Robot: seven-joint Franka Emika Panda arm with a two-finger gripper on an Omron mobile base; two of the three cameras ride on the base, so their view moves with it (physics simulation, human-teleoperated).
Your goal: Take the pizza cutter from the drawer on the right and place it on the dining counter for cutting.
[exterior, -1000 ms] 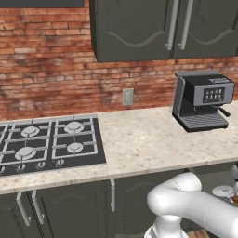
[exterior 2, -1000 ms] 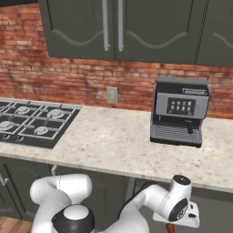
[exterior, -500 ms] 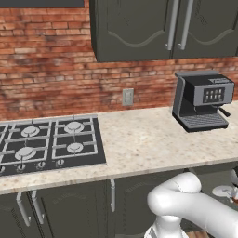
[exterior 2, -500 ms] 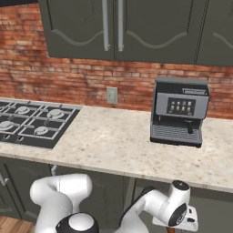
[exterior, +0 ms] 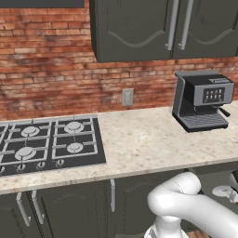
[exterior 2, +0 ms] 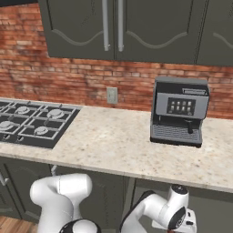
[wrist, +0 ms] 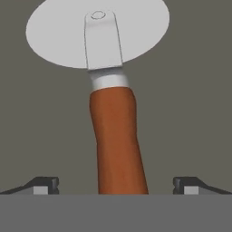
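So the hand view had the pizza cutter (wrist: 113, 113), a small tool with a reddish-brown handle and a round silvery metal wheel, lying flat on a plain dark grey surface that looked like the floor of the drawer (wrist: 195, 104). The handle ran up the middle of the view, right between the two small dark fingertips of the gripper (wrist: 116, 186), with the wheel at the far end. The jaws stood spread wide, one tip well off to each side of the handle and neither one touching it, so nothing was gripped.

From the base cameras, the white arm (exterior 2: 154, 211) was bent down low in front of the dark charcoal cabinets, below the edge of the beige speckled worktop (exterior: 148, 144). On that worktop sat a black gas hob (exterior: 46, 146) at the left and a dark grey coffee machine (exterior 2: 179, 111) at the right, against a red brick wall (exterior: 56, 60).
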